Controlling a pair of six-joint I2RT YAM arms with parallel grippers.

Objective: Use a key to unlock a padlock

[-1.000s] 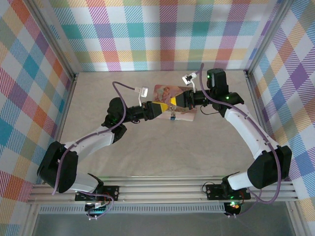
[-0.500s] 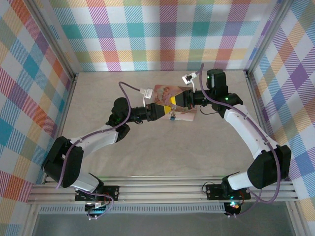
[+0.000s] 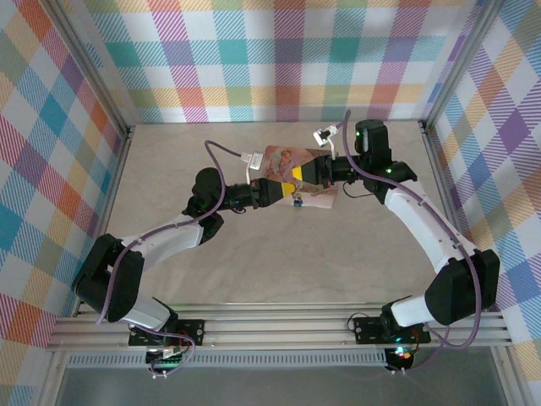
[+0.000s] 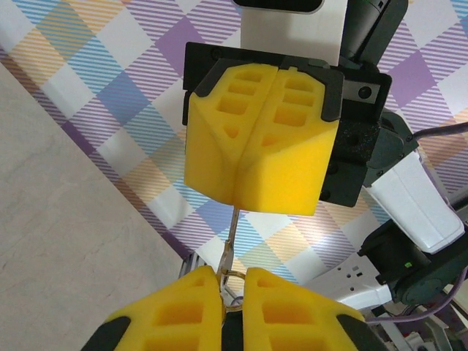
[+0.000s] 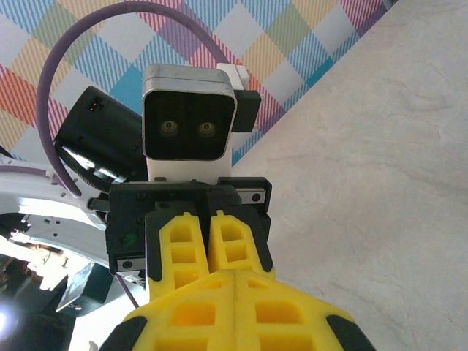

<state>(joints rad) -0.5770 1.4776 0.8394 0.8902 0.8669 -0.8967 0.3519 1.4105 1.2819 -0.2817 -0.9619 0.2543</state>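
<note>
One thin key (image 4: 229,241) is pinched above the pink box (image 3: 287,158) by the right gripper (image 4: 238,203), with the left gripper's fingers still slightly apart around it. The padlock (image 3: 297,201) is seen at the box's near edge.

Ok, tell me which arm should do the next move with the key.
Left, most likely. The left gripper is slightly open around the ring end of the thin key, so it can close and twist or pull it. The right gripper is shut on the far end, serving as the anchor.

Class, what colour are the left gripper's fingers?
Yellow. The fingers show best in the left wrist view.
</note>
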